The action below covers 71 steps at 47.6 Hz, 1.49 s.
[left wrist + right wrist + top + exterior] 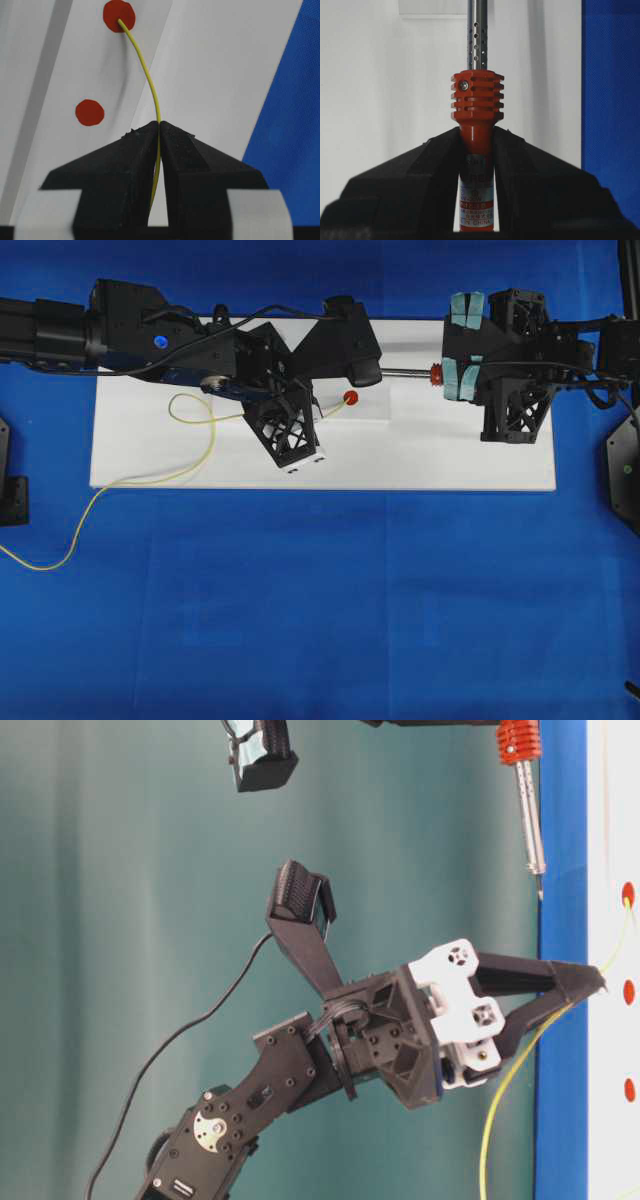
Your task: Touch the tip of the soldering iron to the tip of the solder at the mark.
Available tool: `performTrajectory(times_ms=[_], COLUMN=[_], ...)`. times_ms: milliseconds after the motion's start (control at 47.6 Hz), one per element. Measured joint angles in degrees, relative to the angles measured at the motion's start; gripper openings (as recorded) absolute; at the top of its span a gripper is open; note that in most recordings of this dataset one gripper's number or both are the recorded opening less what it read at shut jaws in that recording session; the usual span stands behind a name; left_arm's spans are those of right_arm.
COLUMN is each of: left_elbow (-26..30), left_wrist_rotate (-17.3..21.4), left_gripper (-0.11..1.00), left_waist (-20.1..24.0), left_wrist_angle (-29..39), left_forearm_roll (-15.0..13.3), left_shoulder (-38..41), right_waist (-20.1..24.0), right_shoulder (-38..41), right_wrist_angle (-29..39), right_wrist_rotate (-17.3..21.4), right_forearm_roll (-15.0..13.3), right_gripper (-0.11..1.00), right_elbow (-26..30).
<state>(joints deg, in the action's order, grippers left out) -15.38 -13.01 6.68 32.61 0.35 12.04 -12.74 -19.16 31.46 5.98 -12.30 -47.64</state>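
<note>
The solder (200, 430) is a thin yellow wire looping over the white board and off its left edge. My left gripper (159, 124) is shut on the solder (150, 85), whose tip rests on the upper red mark (119, 16). In the overhead view that mark (350, 398) lies just right of the left gripper (314, 408). My right gripper (476, 132) is shut on the soldering iron (476, 100) below its orange-red collar. The iron (525, 800) points left over the board, and its tip hangs clear of the mark (627, 893). From overhead, the left wrist camera hides the iron's tip.
The white board (450, 450) lies on a blue cloth. A second red dot (89, 112) sits beside the marked one, and the table-level view shows more dots (629, 991) in a row. Black brackets (620, 475) stand at the table's sides.
</note>
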Motion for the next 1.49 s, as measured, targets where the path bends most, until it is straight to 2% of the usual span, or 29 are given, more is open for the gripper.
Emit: performTrajectory(times_ms=[273,902,1490], left_elbow=[0.0,0.0,0.0], left_wrist_rotate=[0.0,0.1,0.0], left_gripper=[0.01,0.01,0.01], left_waist=[0.1,0.1,0.1], left_wrist_angle=[0.1,0.4,0.4], left_forearm_roll=[0.0,0.0,0.0], left_shoulder=[0.0,0.0,0.0], right_waist=[-0.1,1.8,1.8], right_shoulder=[0.4,6.7,9.0], right_wrist_angle=[0.1,-2.5,-0.5], right_wrist_rotate=[0.0,0.0,0.0], right_forearm_roll=[0.2,1.2,1.1], right_gripper=[0.07,0.07,0.07], right_elbow=[-0.5,-0.8,1.1])
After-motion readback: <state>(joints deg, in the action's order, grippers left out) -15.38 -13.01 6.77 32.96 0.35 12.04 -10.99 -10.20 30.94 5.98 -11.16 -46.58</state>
